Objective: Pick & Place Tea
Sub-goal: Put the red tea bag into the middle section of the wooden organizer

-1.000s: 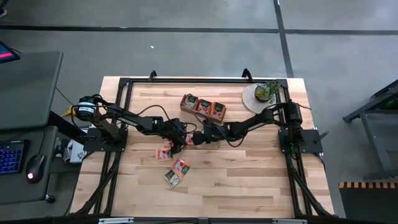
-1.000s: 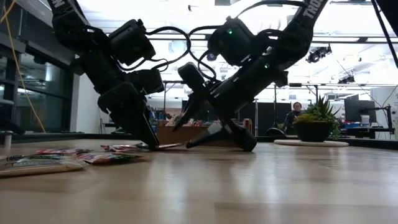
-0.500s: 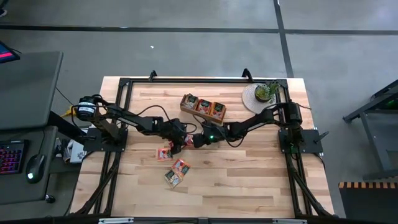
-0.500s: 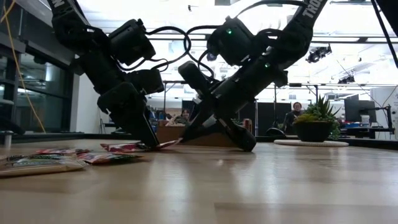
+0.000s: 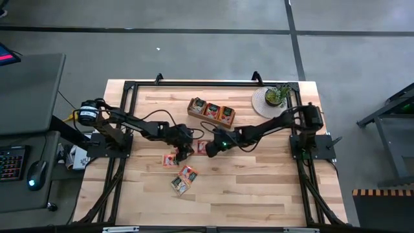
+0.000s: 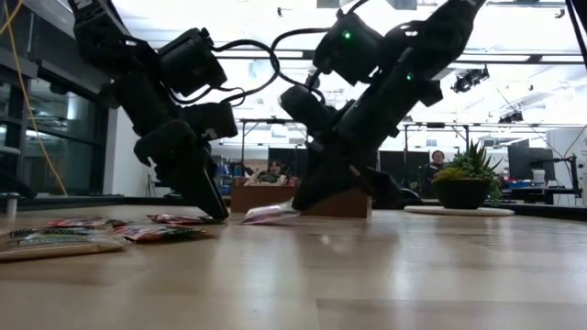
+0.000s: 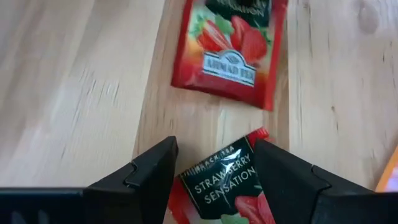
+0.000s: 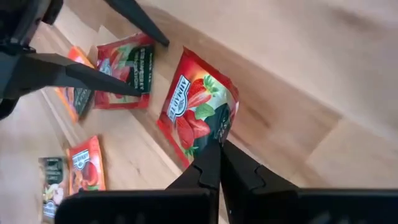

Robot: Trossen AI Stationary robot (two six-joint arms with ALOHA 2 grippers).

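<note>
— Where's the tea now?

— Mid-bench (image 5: 259, 188). The wooden tray (image 5: 211, 110) sits toward the far edge, beyond both arms. The right pincer (image 8: 217, 163) is clamped on one corner of a red sachet (image 8: 198, 112), which looks tilted up off the wood.

— And the left?

— The left pincer (image 7: 214, 163) is spread apart, tips down astride another strawberry sachet (image 7: 227, 190). The right arm leans low from its side; I'd say it carries toward the tray.
</note>
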